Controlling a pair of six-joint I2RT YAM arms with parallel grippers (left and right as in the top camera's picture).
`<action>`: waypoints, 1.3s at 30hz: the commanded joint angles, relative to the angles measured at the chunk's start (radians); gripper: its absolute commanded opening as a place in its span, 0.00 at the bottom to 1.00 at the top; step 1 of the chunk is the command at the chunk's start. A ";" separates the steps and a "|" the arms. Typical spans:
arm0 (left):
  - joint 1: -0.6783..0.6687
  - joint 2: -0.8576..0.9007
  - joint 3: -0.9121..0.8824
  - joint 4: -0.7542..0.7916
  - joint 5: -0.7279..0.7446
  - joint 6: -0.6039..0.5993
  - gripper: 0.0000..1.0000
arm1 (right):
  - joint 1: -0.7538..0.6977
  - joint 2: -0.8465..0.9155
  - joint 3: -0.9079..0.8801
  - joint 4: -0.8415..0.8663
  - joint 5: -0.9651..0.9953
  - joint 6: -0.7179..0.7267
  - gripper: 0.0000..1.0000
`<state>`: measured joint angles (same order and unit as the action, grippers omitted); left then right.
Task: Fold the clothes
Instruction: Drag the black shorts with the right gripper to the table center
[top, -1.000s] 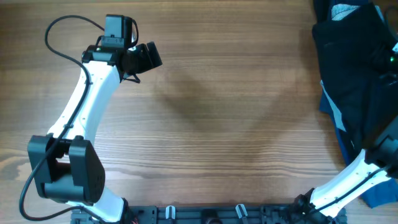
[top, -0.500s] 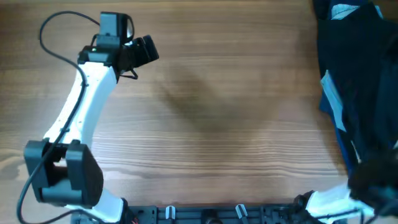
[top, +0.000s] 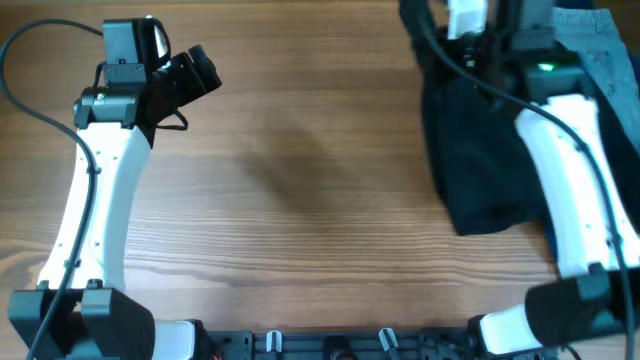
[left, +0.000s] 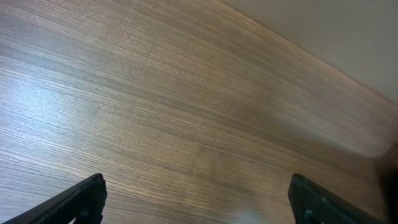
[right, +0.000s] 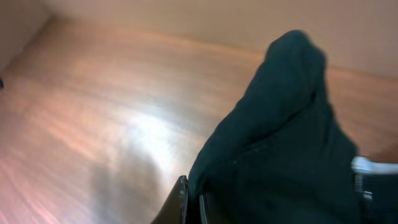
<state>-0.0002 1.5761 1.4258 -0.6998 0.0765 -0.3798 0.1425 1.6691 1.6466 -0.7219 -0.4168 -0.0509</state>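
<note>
The black fabric garment (top: 478, 160) is bunched at the right side of the wooden bench (top: 320, 200). Its top is cut off by the frame edge and partly covered by the white right arm (top: 565, 170). In the right wrist view only the tips of the right fingers (right: 181, 199) show at the bottom edge, pinching a blurred fold of it. A grey-blue cloth (top: 605, 40) peeks from behind the arm. The left fingers (left: 84, 198) are spread wide over bare wood, well apart from the garment.
</note>
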 joint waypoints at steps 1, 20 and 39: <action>0.027 -0.017 -0.004 0.000 0.012 0.017 0.94 | 0.098 0.091 0.014 0.023 -0.005 0.010 0.04; 0.077 -0.017 -0.005 -0.018 0.008 0.046 0.96 | 0.607 0.236 0.016 0.091 0.010 0.029 0.74; -0.095 0.200 -0.004 0.021 0.127 0.384 0.95 | -0.066 0.228 -0.090 -0.114 0.226 0.050 0.98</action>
<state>-0.0669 1.7760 1.4239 -0.7021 0.2131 -0.0334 0.0601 1.7859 1.6032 -0.8902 -0.2340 0.0097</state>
